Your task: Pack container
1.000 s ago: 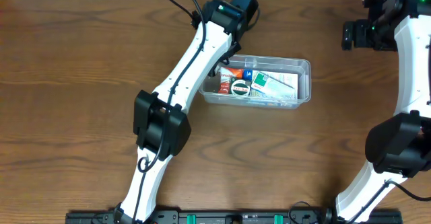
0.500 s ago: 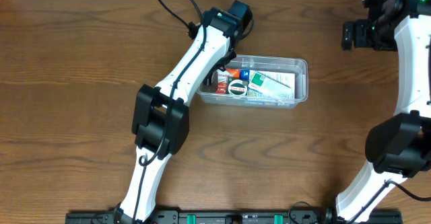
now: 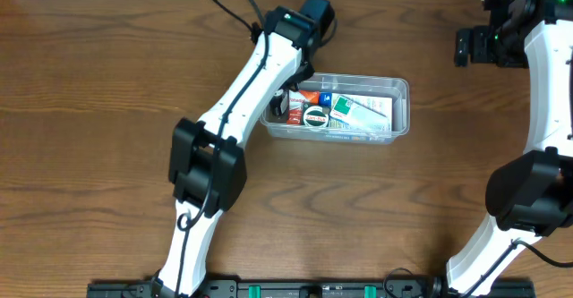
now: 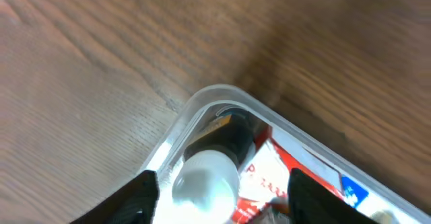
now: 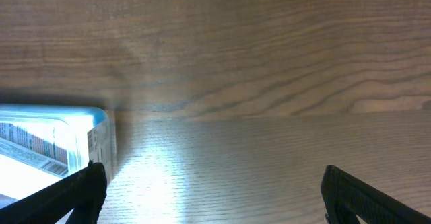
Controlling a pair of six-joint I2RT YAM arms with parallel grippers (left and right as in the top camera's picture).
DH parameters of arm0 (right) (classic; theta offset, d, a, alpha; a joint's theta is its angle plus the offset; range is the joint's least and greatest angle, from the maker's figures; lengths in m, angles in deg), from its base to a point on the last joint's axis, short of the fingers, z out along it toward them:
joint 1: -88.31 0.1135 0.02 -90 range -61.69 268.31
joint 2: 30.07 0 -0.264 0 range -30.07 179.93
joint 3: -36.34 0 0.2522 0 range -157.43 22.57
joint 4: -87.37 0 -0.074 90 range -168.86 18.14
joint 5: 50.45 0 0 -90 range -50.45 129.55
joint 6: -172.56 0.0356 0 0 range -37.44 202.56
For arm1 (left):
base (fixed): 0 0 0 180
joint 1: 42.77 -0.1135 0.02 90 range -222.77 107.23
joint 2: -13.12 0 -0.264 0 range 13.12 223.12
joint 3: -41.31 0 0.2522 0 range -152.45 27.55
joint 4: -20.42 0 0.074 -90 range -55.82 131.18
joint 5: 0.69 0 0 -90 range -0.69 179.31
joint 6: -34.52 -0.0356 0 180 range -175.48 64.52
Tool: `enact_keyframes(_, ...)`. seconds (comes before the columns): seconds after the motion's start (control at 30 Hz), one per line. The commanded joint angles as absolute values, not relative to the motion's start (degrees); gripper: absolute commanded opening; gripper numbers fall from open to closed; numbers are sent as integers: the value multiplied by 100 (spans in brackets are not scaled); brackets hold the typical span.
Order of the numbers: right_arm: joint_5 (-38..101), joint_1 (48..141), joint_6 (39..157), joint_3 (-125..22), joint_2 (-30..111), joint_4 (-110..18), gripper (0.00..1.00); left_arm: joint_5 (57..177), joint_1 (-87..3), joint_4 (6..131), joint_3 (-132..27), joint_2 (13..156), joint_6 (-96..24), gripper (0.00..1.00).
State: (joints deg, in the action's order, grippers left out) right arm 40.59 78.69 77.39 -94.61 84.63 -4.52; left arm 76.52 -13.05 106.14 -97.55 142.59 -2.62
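Observation:
The clear container [image 3: 405, 110] sits mid-table, holding red [image 3: 309, 96] and white-green packets [image 3: 365, 112] and a round green-ringed lid [image 3: 316, 116]. In the left wrist view a dark bottle with a white cap [image 4: 205, 180] lies in the container's rounded corner [image 4: 219, 93]. My left gripper [image 4: 225, 200] hangs open over that corner, with the cap between its fingers [image 4: 138, 197] and a gap on each side. My right gripper [image 5: 214, 197] is open over bare wood at the far right, holding nothing, with the container's end [image 5: 97, 133] to its left.
The left arm [image 3: 260, 74] slants across the table from the front edge to the container's left end. The right arm [image 3: 537, 101] stands along the right edge. Brown wood table [image 3: 107, 110] surrounds the container on all sides.
My left gripper has opened and let go of the bottle, which now lies in the container. The container slid slightly left. The right arm has not moved.

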Motion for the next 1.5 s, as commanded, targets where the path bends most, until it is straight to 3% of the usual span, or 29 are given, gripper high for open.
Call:
enact_keyframes(0.0,4059,7853,7802,-9549,8342,-447,99,7599,-1333,10584,-9762,13805,-703,68)
enact_keyframes(0.17,4059,7851,7802,-9549,8342,-447,99,7673,-1294,10608,-9762,13236,-1427,80)
enact_keyframes(0.3,4059,7851,7802,-9549,8342,-447,99,7669,-1202,10794,-9762,12727,-2043,99)
enact_keyframes(0.63,4059,7853,7802,-9549,8342,-447,99,7665,-1080,12164,-9762,11424,-2290,98)
enact_keyframes(0.97,4059,7851,7804,-9549,8342,-447,99,7571,-1082,13097,-9760,11042,-2543,98)
enact_keyframes(1.47,4059,7851,7802,-9549,8342,-447,99,6817,-1132,12610,-9749,11007,-2922,98)
